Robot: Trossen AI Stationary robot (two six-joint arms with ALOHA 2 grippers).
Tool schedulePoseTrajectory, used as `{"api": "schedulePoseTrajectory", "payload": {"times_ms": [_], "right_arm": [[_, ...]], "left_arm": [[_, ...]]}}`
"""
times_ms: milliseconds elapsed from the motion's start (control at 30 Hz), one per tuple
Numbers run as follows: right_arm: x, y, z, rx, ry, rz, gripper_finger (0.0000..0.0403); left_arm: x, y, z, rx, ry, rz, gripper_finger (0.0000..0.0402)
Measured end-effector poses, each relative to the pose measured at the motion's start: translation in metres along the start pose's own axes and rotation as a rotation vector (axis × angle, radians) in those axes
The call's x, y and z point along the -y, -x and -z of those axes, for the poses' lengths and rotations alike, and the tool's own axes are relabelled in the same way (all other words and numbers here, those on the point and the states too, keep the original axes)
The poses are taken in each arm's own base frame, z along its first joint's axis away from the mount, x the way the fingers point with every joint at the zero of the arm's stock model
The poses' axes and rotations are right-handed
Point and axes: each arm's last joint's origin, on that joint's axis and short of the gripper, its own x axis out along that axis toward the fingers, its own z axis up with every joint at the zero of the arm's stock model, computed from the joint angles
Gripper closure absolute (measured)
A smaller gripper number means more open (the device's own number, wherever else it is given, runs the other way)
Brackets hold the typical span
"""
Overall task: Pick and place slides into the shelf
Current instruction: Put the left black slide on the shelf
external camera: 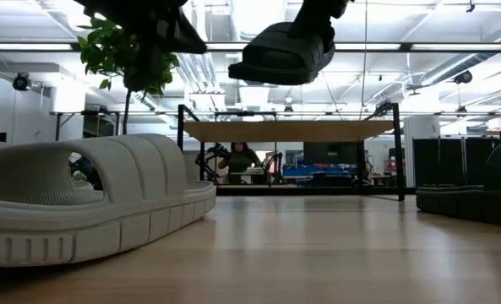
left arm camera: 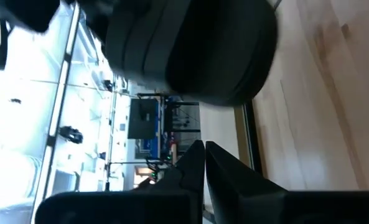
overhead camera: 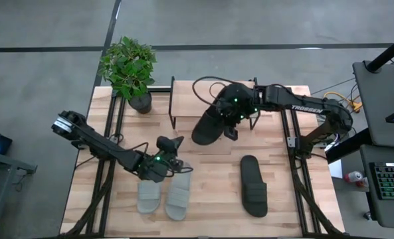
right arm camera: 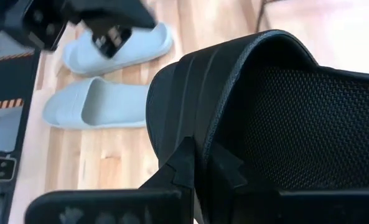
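On the big wooden desk [overhead camera: 210,192], the low plank-top shelf [overhead camera: 183,89] stands upper centre. My right hand [overhead camera: 231,126] grips one black slide sandal [overhead camera: 206,127] by its strap edge, lifted just beside it; this thin pinch may slip. My left hand [overhead camera: 170,147], closed and empty, hovers over the grey-white pair [overhead camera: 165,197].

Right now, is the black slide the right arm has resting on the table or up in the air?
Up in the air. In the low view the black slide hangs above the shelf, clamped in the right gripper.
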Motion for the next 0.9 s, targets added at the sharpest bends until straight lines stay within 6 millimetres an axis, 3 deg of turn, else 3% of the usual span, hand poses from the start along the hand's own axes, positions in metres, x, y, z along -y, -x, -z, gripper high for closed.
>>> {"api": "schedulePoseTrajectory", "payload": {"times_ms": [200, 467, 900], "right_arm": [[0.01, 0.015, -0.008, 0.026, -0.002, 0.029, 0.039], [0.012, 0.033, -0.02, 0.081, 0.0, 0.043, 0.039], [0.011, 0.034, -0.022, 0.094, 0.016, 0.038, 0.039]], "left_arm": [[0.004, -0.003, -0.012, 0.016, -0.053, -0.032, 0.0402], [0.01, -0.006, -0.012, 0.006, -0.085, -0.028, 0.0402], [-0.014, -0.009, -0.016, 0.018, -0.025, -0.047, 0.0402]]}}
